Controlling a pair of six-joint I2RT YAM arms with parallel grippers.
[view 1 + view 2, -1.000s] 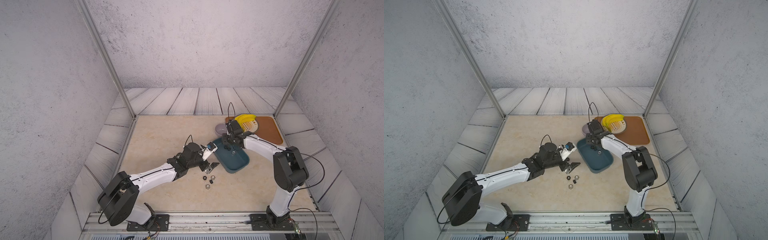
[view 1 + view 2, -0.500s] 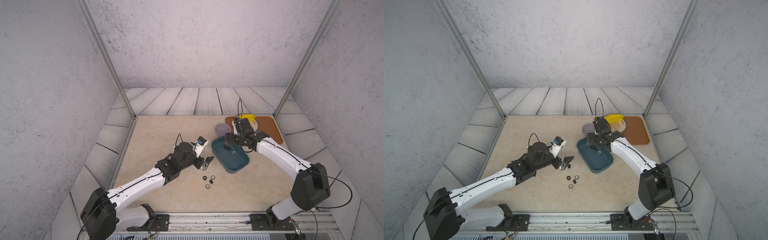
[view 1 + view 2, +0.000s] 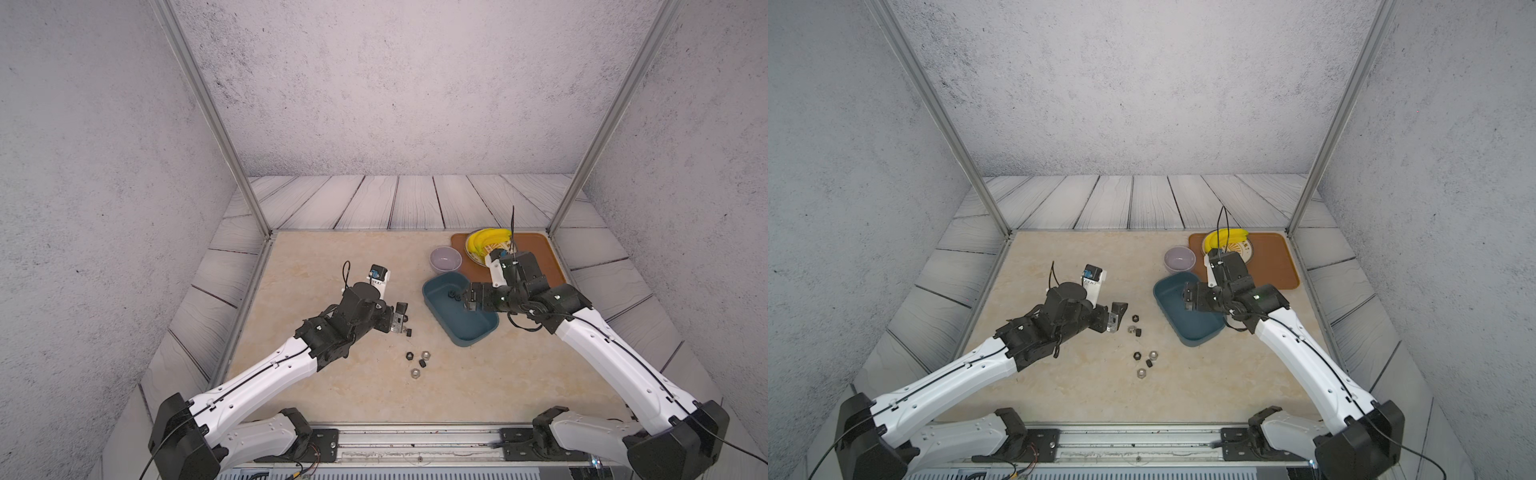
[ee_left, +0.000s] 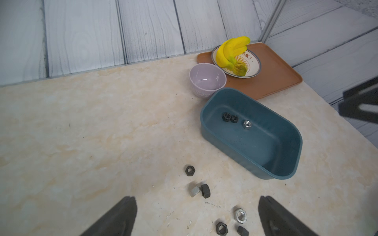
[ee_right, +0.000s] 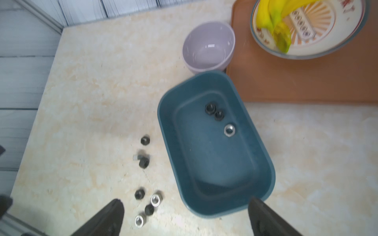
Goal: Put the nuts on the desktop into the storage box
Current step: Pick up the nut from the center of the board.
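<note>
1. Grey speckled walls [image 3: 374,104] and a plank surround [image 3: 395,203] frame the cream marble desktop [image 3: 332,257].
2. Three nuts [image 4: 226,117] lie in the teal box [image 4: 266,143]; seven more sit loose at its eight o'clock.
3. Spread wide and empty: left claw [image 3: 1116,318], right claw [image 5: 186,201].

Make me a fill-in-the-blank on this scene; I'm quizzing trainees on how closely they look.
The box holds ___ nuts.
Just one of them is ___; the others are black.
The bananas lie on a plate that stands on the ___.
The left gripper and the right gripper are both ___.
Missing words: three; silver; tray; open.
</note>
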